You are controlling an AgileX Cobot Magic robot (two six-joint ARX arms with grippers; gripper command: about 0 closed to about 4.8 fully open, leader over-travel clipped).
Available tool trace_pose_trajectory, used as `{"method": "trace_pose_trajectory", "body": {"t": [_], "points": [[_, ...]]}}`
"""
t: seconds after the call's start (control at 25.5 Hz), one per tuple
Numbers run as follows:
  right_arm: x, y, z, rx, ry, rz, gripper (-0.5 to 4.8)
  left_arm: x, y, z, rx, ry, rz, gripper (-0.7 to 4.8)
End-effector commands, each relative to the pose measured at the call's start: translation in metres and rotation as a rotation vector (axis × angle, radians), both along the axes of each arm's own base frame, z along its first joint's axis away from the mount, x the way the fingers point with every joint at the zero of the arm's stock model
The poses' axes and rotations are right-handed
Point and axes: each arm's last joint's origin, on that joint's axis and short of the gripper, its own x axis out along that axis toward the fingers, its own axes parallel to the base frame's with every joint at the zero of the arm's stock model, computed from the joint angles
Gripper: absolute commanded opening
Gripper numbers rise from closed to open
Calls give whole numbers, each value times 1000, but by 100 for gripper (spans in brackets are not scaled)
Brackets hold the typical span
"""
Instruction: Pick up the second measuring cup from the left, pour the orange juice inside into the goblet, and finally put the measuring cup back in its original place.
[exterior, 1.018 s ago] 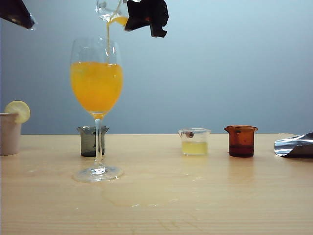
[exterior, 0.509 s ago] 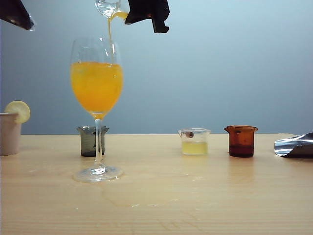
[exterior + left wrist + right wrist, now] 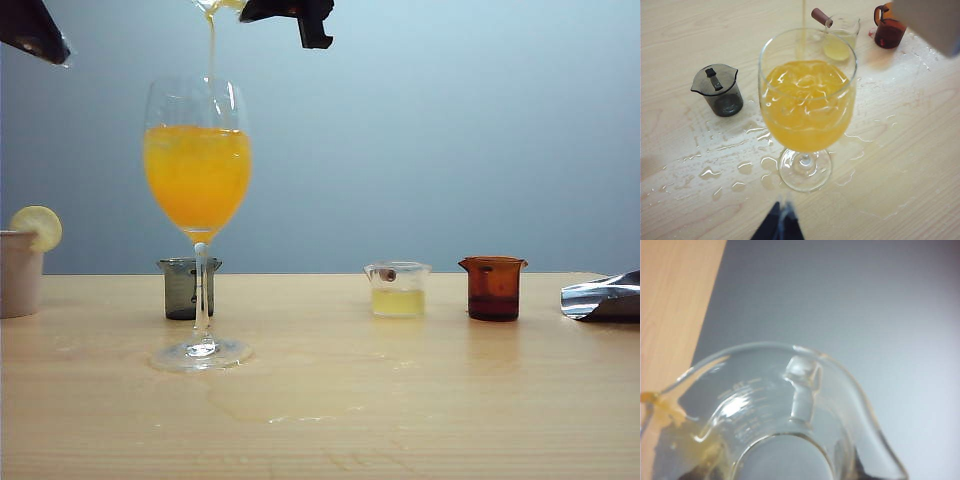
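right gripper (image 3: 290, 10) holds the cup (image 3: 790, 425) tipped high above the goblet (image 3: 198, 160) so the juice (image 3: 197, 175) falls in a thin stream; left gripper (image 3: 777, 227) hangs back high to the left of the goblet, opening unclear.

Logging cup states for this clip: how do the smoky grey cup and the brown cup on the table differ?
The smoky grey cup stands behind the goblet stem, near the left; the brown cup stands far right. The grey one looks empty, seen from the left wrist view, while the brown one's contents cannot be told. Grey is dull and dark, brown is reddish amber. Both are small, upright, translucent cups standing untouched on the wet table.
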Motion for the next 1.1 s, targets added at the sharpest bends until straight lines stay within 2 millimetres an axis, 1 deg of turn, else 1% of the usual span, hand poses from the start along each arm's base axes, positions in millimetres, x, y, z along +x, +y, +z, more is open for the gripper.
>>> {"method": "trace_pose_trajectory", "body": {"t": [0.04, 0.39, 0.51, 0.67, 0.78, 0.86, 0.98, 1.1], "points": [[-2, -1, 9, 36, -42, 21, 112, 0, 0, 2, -5, -8, 0, -5], [-2, -1, 9, 26, -49, 20, 112, 0, 0, 2, -6, -10, 1, -5], [-2, -1, 9, 82, -7, 21, 111, 0, 0, 2, -8, -11, 1, -5], [-1, -1, 9, 247, 121, 10, 111, 1, -1, 4, -25, -30, 1, -5], [2, -5, 8, 487, 285, -38, 111, 2, -2, 8, -56, -64, 0, -5], [7, -9, 8, 596, 362, -57, 111, 3, -3, 11, -71, -81, 0, -5], [19, -19, 5, 735, 463, -92, 111, 4, -3, 13, -89, -101, 0, -5], [41, -40, 0, 910, 629, -120, 111, 4, -4, 15, -103, -117, 0, -5]]}}
